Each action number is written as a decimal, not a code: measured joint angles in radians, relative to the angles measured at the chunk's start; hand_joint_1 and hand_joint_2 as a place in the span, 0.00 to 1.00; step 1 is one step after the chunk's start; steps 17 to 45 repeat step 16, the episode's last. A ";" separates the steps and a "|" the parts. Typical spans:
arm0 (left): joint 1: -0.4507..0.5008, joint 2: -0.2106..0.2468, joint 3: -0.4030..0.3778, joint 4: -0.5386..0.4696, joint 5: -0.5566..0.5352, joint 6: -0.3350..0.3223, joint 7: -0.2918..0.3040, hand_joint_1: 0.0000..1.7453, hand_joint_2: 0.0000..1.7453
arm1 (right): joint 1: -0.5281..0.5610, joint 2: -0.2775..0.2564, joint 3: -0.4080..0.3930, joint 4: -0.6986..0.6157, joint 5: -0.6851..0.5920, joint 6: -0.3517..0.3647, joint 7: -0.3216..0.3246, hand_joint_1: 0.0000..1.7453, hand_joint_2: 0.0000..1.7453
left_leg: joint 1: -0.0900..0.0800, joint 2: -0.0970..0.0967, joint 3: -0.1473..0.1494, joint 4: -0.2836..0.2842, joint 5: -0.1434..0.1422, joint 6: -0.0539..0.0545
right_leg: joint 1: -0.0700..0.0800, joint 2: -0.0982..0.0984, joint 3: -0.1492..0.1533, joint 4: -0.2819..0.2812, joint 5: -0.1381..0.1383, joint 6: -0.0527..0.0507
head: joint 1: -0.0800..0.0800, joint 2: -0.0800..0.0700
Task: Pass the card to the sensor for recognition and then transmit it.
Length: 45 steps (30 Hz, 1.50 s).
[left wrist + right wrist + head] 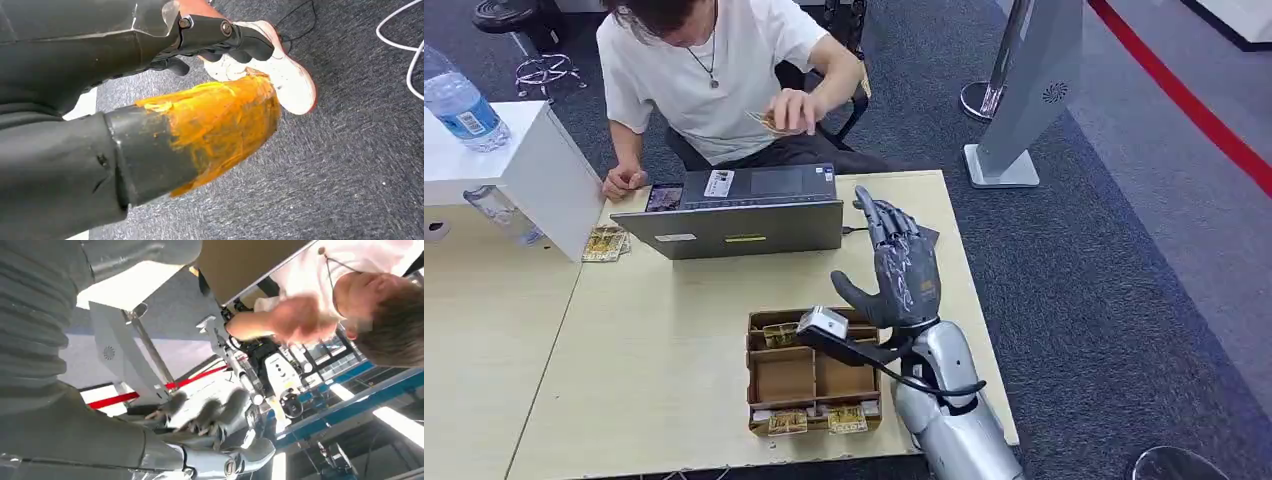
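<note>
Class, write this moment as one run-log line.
right hand: raised, open, empty | card: in person's hand | card box: on table

Pale wood table (664, 340) carries laptop (742, 212), cardboard tray (812, 375), card stack (605, 243) near white box (519, 160)

Head view: you look forward and steeply down from high on the robot onto the table (674, 330), with the seated person (714, 80) at its far edge. Right wrist view: turned nearly upside down, set close behind the right hand (210, 415) and facing up and outward; it shares that person (350, 300) and the grey stand (120, 350) with the head view (1034, 90). Left wrist view: very near the left hand (200, 45), aimed down at the carpet (350, 165).
</note>
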 joint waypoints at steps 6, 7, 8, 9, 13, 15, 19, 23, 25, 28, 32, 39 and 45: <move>0.001 0.000 0.000 0.000 0.015 0.002 0.000 0.00 0.00 | 0.067 -0.036 0.009 -0.053 -0.208 0.000 -0.049 0.00 0.00 | 0.000 0.000 0.000 0.000 0.000 0.000 | 0.000 0.000 0.000 0.000 0.000 0.000 | 0.000 0.000; 0.001 0.000 0.000 0.000 0.018 0.003 0.000 0.00 0.00 | 0.084 -0.043 0.008 -0.068 -0.227 0.000 -0.057 0.00 0.00 | 0.000 0.000 0.000 0.000 0.000 0.000 | 0.000 0.000 0.000 0.000 0.000 0.000 | 0.000 0.000; 0.001 0.000 0.000 0.000 0.020 0.003 0.000 0.00 0.00 | 0.099 -0.048 0.006 -0.079 -0.241 0.000 -0.063 0.00 0.00 | 0.000 0.000 0.000 0.000 0.000 0.000 | 0.000 0.000 0.000 0.000 0.000 0.000 | 0.000 0.000; 0.001 0.000 0.000 0.000 0.022 0.003 0.000 0.00 0.00 | 0.112 -0.054 0.004 -0.091 -0.247 0.000 -0.069 0.00 0.00 | 0.000 0.000 0.000 0.000 0.000 0.000 | 0.000 0.000 0.000 0.000 0.000 0.000 | 0.000 0.000; 0.001 0.000 0.000 0.000 0.026 0.003 0.000 0.00 0.00 | 0.152 -0.069 -0.013 -0.121 -0.288 0.000 -0.084 0.00 0.00 | 0.000 0.000 0.000 0.000 0.000 0.000 | 0.000 0.000 0.000 0.000 0.000 0.000 | 0.000 0.000; 0.002 0.000 0.001 0.000 0.028 0.004 0.000 0.00 0.00 | 0.183 -0.073 -0.039 -0.136 -0.336 0.000 -0.099 0.00 0.00 | 0.000 0.000 0.000 0.000 0.000 0.000 | 0.000 0.000 0.000 0.000 0.000 0.000 | 0.000 0.000; 0.002 0.000 0.001 0.000 0.030 0.004 0.000 0.00 0.00 | 0.198 -0.077 -0.054 -0.141 -0.360 0.000 -0.107 0.00 0.00 | 0.000 0.000 0.000 0.000 0.000 0.000 | 0.000 0.000 0.000 0.000 0.000 0.000 | 0.000 0.000; 0.002 0.000 0.001 0.000 0.030 0.004 0.000 0.00 0.00 | 0.198 -0.077 -0.054 -0.141 -0.360 0.000 -0.107 0.00 0.00 | 0.000 0.000 0.000 0.000 0.000 0.000 | 0.000 0.000 0.000 0.000 0.000 0.000 | 0.000 0.000; 0.002 0.000 0.001 0.000 0.030 0.004 0.000 0.00 0.00 | 0.198 -0.077 -0.054 -0.141 -0.360 0.000 -0.107 0.00 0.00 | 0.000 0.000 0.000 0.000 0.000 0.000 | 0.000 0.000 0.000 0.000 0.000 0.000 | 0.000 0.000; 0.002 0.000 0.001 0.000 0.030 0.004 0.000 0.00 0.00 | 0.198 -0.077 -0.054 -0.141 -0.360 0.000 -0.107 0.00 0.00 | 0.000 0.000 0.000 0.000 0.000 0.000 | 0.000 0.000 0.000 0.000 0.000 0.000 | 0.000 0.000; 0.002 0.000 0.001 0.000 0.030 0.004 0.000 0.00 0.00 | 0.198 -0.077 -0.054 -0.141 -0.360 0.000 -0.107 0.00 0.00 | 0.000 0.000 0.000 0.000 0.000 0.000 | 0.000 0.000 0.000 0.000 0.000 0.000 | 0.000 0.000; 0.002 0.000 0.001 0.000 0.030 0.004 0.000 0.00 0.00 | 0.198 -0.077 -0.054 -0.141 -0.360 0.000 -0.107 0.00 0.00 | 0.000 0.000 0.000 0.000 0.000 0.000 | 0.000 0.000 0.000 0.000 0.000 0.000 | 0.000 0.000; 0.002 0.000 0.001 0.000 0.030 0.004 0.000 0.00 0.00 | 0.198 -0.077 -0.054 -0.141 -0.360 0.000 -0.107 0.00 0.00 | 0.000 0.000 0.000 0.000 0.000 0.000 | 0.000 0.000 0.000 0.000 0.000 0.000 | 0.000 0.000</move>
